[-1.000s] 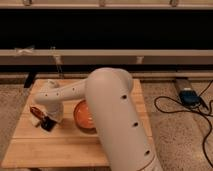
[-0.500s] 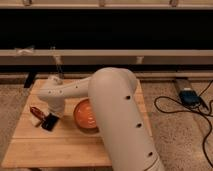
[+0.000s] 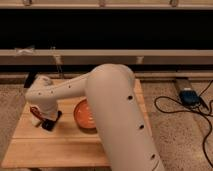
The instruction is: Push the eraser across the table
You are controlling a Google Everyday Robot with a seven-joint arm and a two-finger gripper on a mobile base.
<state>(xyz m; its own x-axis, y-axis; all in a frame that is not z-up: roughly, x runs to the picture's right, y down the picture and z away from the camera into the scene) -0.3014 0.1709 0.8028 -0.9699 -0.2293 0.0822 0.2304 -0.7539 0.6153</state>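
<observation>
The eraser (image 3: 51, 122), a small flat black block, lies on the left part of the pale wooden table (image 3: 60, 147). My gripper (image 3: 43, 115) reaches down at the end of the white arm and hovers just above and to the left of the eraser. The arm's wrist covers most of it. A red-brown item (image 3: 34, 111) shows just left of the gripper. The orange plate (image 3: 84, 116) lies to the right of the eraser, partly hidden by my arm.
My bulky white arm (image 3: 117, 115) covers the table's right half. A dark object (image 3: 30, 80) stands by the table's far left corner. A blue device (image 3: 190, 96) and black cables lie on the floor at the right. A long dark bench runs behind the table.
The gripper has risen slightly, and the eraser has stayed in place. The arm has swung a little to the left.
</observation>
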